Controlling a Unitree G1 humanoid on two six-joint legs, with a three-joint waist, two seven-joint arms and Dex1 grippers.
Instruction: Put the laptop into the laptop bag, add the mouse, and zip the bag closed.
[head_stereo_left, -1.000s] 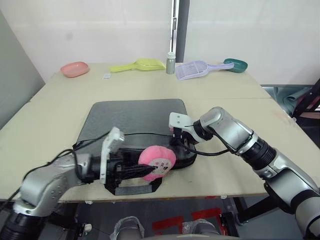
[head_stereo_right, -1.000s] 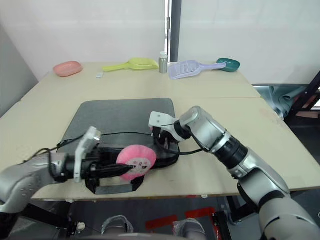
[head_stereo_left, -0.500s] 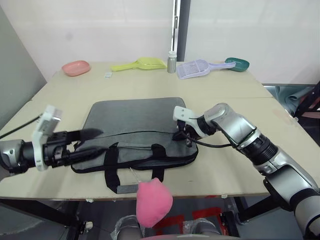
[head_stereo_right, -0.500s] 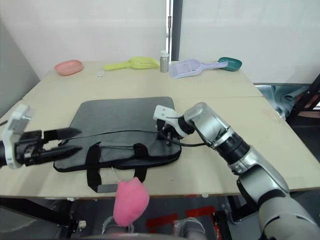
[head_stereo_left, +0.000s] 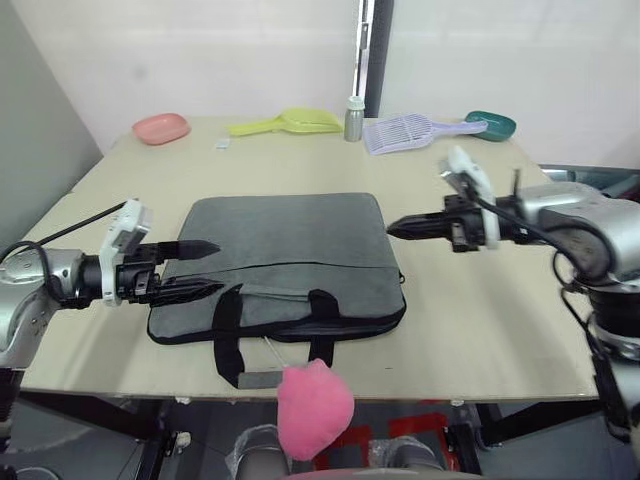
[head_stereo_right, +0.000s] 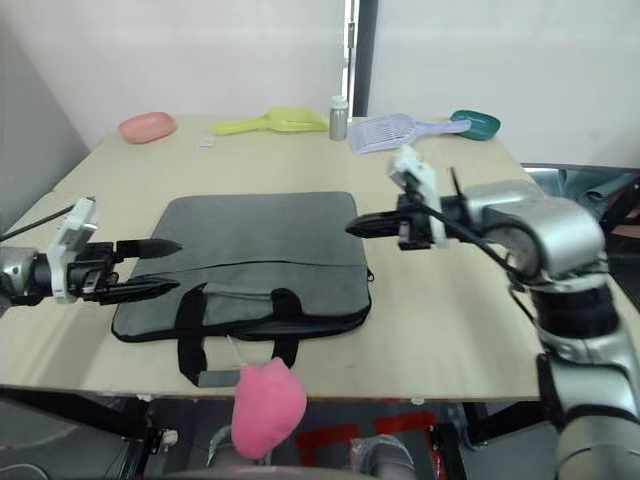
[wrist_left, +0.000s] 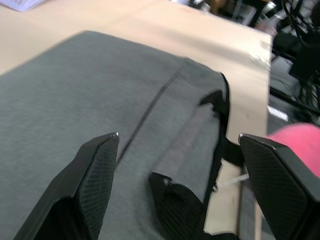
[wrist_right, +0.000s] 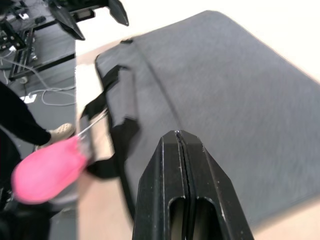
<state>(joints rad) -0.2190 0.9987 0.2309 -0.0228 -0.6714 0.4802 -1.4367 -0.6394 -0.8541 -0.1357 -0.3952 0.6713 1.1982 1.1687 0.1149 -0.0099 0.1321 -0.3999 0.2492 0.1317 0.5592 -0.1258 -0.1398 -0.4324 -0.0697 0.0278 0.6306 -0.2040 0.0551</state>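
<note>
Grey fabric marks the one laptop bag (head_stereo_left: 280, 262), lying flat near the bench's (head_stereo_left: 480, 330) front edge with its zip drawn only partly shut; no laptop or mouse lies out, so packing seems done, though the contents are hidden. At the bag's left end the left end effector (head_stereo_left: 205, 267) hovers with fingers spread apart. One fuzzy pink toy (head_stereo_left: 314, 408) dangles below the front edge. Off the bag's right end, the right end effector (head_stereo_left: 392, 229) hangs with fingers pressed together, holding nothing.
</note>
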